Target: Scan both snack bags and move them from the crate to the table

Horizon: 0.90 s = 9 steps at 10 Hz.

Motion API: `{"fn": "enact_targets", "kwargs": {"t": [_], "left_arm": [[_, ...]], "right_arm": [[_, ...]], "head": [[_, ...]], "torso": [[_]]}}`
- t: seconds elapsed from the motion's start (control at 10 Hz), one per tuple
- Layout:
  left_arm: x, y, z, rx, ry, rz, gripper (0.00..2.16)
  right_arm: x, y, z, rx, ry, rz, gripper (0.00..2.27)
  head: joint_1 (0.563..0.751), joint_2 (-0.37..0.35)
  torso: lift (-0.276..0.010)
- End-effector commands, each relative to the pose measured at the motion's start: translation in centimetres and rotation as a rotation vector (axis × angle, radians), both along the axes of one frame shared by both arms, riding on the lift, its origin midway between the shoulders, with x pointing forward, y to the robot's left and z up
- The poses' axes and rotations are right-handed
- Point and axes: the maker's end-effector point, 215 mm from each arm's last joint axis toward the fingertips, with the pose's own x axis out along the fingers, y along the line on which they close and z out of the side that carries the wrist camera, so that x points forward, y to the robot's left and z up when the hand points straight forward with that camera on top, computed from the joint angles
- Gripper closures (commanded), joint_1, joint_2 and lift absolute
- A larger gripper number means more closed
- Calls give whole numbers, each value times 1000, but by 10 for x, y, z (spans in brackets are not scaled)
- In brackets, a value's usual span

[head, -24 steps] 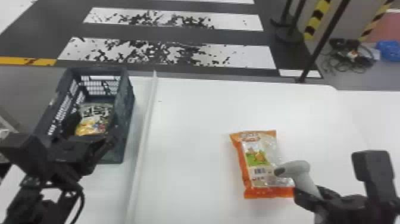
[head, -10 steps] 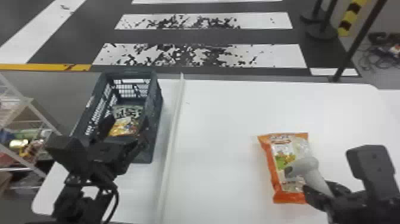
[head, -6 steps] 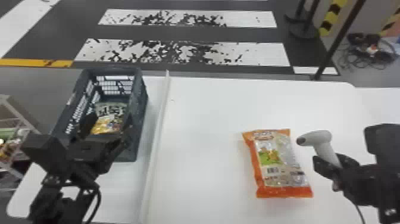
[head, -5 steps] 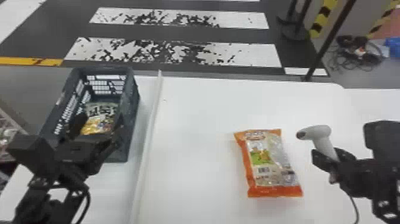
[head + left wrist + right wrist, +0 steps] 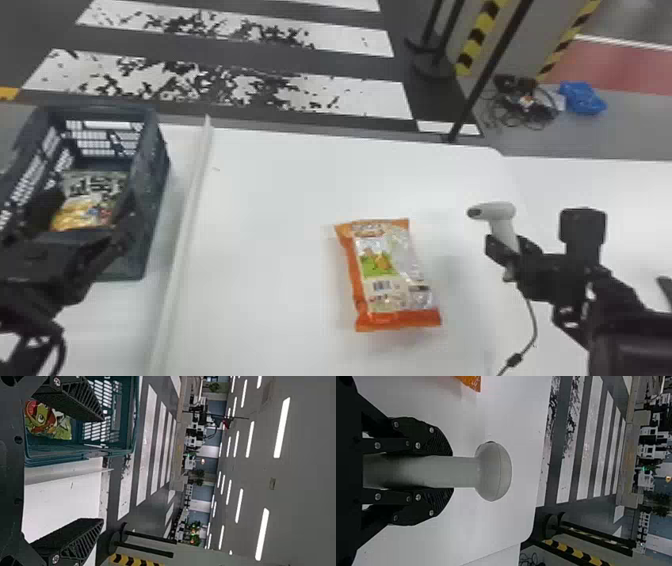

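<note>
Two snack bags show, one out and one in the crate. The orange snack bag (image 5: pixel 387 280) lies flat on the white tabletop (image 5: pixel 270 200), its printed label and barcode facing up. The other snack bag (image 5: pixel 92 192) lies inside the single dark crate (image 5: pixel 155 185). One long white strip (image 5: pixel 187 220) runs between the crate and the orange snack bag.

The left gripper (image 5: pixel 92 197) is at the crate's near end, its two jaws released and wide apart. The right gripper (image 5: pixel 511 250) has its two jaws clenched on the handle of one pale scanner (image 5: pixel 497 211). The scanner is held upright, near the orange snack bag but apart from it, with one cord (image 5: pixel 534 320) trailing below. On the floor, one blue bundle (image 5: pixel 582 97) sits beside one tangle of cables (image 5: pixel 525 107).
</note>
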Motion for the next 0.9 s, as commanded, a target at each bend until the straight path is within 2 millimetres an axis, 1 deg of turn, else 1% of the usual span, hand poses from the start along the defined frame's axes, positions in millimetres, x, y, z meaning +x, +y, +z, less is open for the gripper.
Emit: {"fn": "enact_targets", "kwargs": {"t": [0.0, 0.2, 0.4, 0.6, 0.8], "left_arm": [[0, -2, -1, -2, 3, -3, 100], [2, -3, 1, -1, 0, -7, 100], [2, -6, 0, 1, 4, -14, 100], [3, -8, 2, 1, 1, -19, 100], [4, -12, 3, -2, 0, -26, 100]], "right_arm": [[13, -16, -13, -1, -22, -8, 2246], [22, -28, -23, -7, -43, -19, 2246], [24, -37, -42, -1, -9, -33, 2246], [26, -40, -50, -9, -8, -36, 2243], [24, -38, -59, -6, 6, -33, 2236]], "head": [[695, -205], [695, -230], [695, -241], [695, -254], [695, -258]], "torso": [[-88], [-88], [-88], [-88], [-88]]}}
